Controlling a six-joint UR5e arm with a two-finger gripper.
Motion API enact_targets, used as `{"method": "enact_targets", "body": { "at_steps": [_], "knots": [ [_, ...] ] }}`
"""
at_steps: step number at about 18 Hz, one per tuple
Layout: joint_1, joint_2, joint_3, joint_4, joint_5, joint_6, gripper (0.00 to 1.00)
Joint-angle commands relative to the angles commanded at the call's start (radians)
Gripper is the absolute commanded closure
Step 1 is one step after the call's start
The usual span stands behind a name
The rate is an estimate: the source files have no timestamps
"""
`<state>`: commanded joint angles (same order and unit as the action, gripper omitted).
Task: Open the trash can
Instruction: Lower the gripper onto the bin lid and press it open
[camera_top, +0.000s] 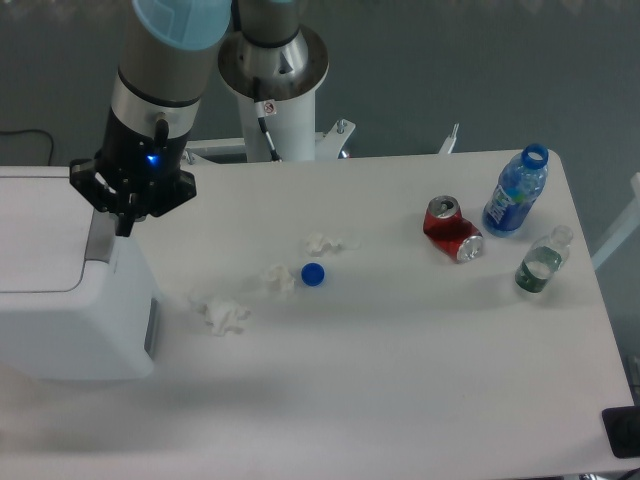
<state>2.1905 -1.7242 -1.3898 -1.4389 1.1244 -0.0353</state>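
My fingers (124, 226) point slantwise down at the grey push-strip (98, 236) on the trash can (70, 300), which sits at the left end of the tabletop (380, 350), lid down. I cannot tell how far apart they stand; they grip nothing. My arm rises above them. Paper wads (220, 313), a blue cap (313, 274), a crushed red can (452, 229) and two bottles (516, 190) lie rightward.

White table (420, 370) against dark grey floor (450, 70)
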Motion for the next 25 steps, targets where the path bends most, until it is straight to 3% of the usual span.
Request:
{"method": "enact_targets", "body": {
  "at_steps": [25],
  "knots": [
    [-0.029, -0.028, -0.002, 0.005, 0.0, -0.002, 0.86]
  ]
}}
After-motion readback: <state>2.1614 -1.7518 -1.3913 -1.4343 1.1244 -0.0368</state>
